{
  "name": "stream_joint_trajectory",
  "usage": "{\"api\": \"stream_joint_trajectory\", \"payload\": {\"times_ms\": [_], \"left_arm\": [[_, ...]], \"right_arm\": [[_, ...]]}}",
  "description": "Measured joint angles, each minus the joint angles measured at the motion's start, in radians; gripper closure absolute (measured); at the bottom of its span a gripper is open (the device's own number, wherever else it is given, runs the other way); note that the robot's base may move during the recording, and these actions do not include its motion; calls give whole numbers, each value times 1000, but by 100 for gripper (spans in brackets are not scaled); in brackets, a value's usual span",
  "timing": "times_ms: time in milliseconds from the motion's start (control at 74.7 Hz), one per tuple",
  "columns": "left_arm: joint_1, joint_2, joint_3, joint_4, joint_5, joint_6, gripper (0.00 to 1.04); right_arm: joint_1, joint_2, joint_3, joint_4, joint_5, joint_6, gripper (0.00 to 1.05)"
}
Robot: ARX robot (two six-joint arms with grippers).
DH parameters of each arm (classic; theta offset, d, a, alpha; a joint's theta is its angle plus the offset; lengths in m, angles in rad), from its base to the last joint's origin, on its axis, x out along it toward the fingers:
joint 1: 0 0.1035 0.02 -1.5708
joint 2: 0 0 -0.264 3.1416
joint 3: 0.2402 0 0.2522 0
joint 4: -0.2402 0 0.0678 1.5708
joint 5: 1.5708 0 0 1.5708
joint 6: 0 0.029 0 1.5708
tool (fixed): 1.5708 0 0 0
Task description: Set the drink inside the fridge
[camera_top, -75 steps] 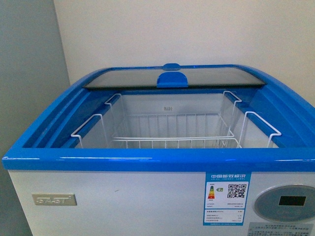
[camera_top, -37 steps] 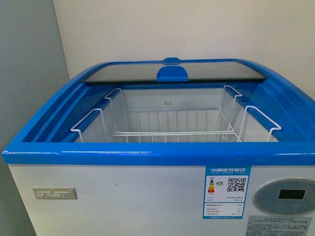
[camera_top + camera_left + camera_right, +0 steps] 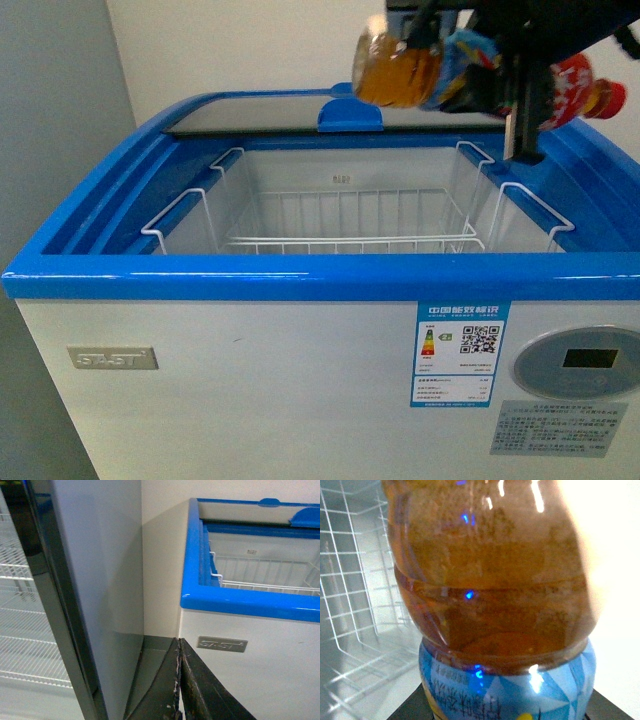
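While the drink (image 3: 400,68) hangs on its side above the far right corner of the fridge (image 3: 300,277) opening, amber liquid inside it, I see my right gripper (image 3: 505,95) clamped round its label. A white wire basket (image 3: 340,238) sits in the fridge, the glass lid (image 3: 250,115) at the far edge. My left gripper (image 3: 179,652) hangs low before the front left corner, jaws pressed together, beside a grey cabinet (image 3: 95,570)
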Motion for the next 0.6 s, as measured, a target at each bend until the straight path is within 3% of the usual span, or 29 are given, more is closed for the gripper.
{"api": "stream_joint_trajectory", "payload": {"times_ms": [602], "left_arm": [[-2,-183,-36,-132,-2,2,102]], "right_arm": [[45,311,129,157,65,-38,67]]}}
